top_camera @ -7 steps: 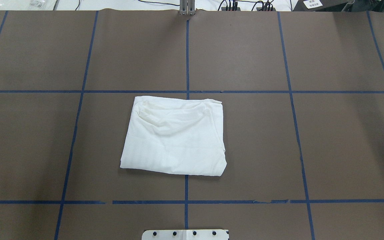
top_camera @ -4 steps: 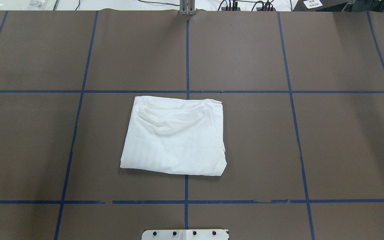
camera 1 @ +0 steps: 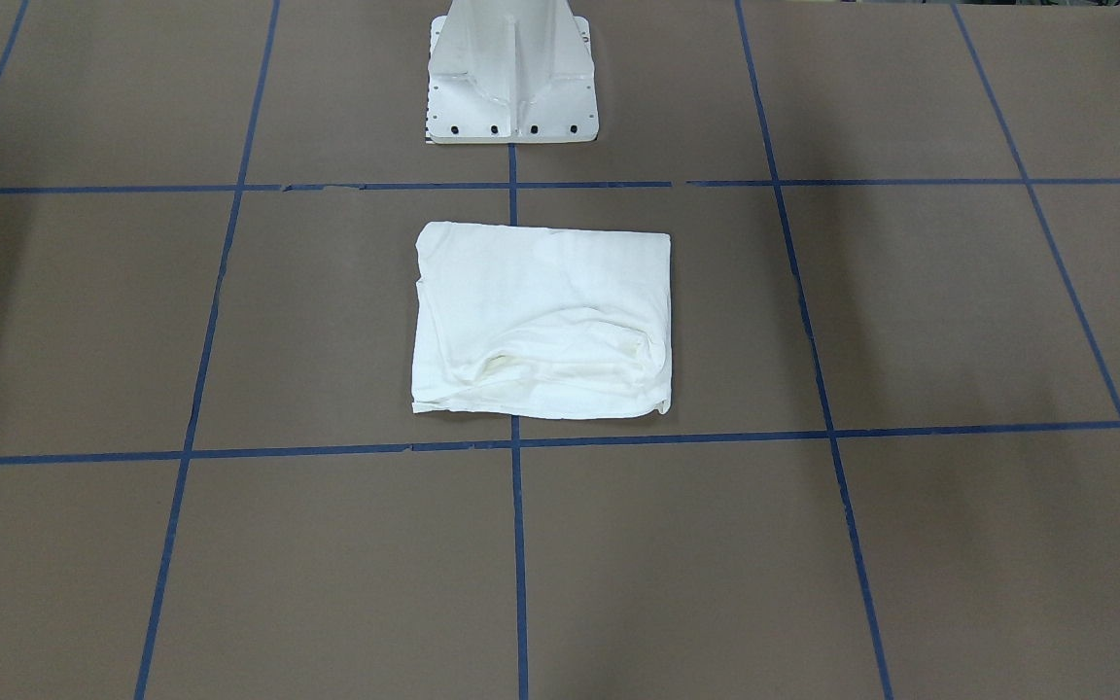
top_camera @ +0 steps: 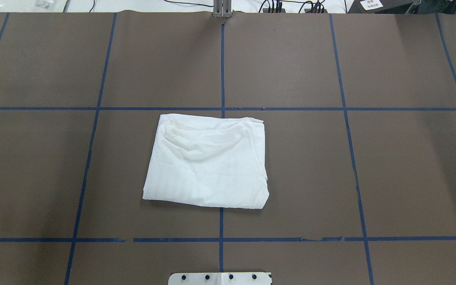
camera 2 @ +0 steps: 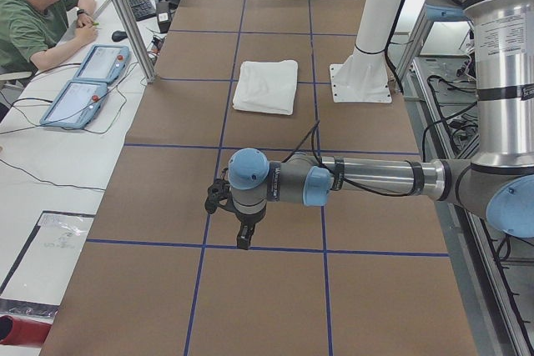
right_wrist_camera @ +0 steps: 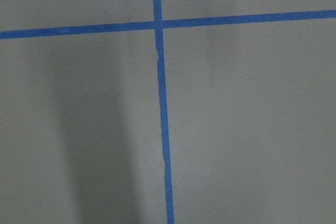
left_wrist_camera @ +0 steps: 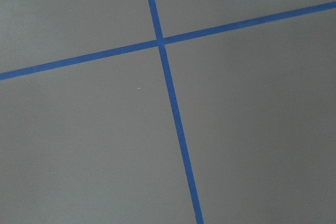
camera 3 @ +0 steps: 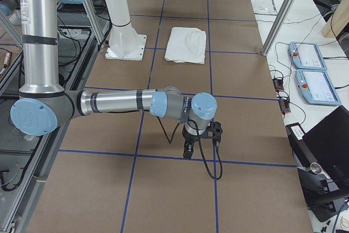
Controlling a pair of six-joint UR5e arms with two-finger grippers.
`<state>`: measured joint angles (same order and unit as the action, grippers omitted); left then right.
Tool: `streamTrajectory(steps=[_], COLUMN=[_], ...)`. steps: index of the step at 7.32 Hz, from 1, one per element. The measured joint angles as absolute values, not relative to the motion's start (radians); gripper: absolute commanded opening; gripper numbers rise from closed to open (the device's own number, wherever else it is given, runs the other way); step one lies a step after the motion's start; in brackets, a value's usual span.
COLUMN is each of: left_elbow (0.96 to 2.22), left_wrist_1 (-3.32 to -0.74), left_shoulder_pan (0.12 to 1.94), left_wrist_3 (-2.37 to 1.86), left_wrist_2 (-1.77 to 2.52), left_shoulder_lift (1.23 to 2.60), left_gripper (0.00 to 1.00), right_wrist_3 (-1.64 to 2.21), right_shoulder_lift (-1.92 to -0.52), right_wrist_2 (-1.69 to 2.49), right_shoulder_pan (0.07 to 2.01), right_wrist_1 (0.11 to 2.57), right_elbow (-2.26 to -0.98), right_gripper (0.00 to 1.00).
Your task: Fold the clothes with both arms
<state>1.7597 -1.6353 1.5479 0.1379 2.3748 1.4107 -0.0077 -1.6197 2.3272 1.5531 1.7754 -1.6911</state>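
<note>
Folded shirt flat at mid-table, just ahead of the pedestal, astride the centre tape line. Long axis across the table, left to right, slightly skewed. Rumpled fold edge toward the operators' side, smoother edge toward the robot. Left hand and right hand well apart from it, toward opposite table ends, each pointing down near a tape crossing. Cannot tell whether wide or narrow.

Open table around T-shirt, pedestal near its robot-side edge
</note>
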Motion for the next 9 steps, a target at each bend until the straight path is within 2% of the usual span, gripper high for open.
streamTrajectory(steps=[9], left_elbow=[1.749], left_wrist_1=[-1.637], left_shoulder_pan=[1.547], left_wrist_3=[-0.033], left_wrist_2=[2.379], left_shoulder_lift=[1.416], left_gripper=[1.00], right_wrist_3=[-0.002], right_shoulder_lift=[-1.620], right_wrist_2=[2.330], right_shoulder_pan=[1.552], right_wrist_1=[1.750], right_elbow=[-1.686], right_gripper=[1.00])
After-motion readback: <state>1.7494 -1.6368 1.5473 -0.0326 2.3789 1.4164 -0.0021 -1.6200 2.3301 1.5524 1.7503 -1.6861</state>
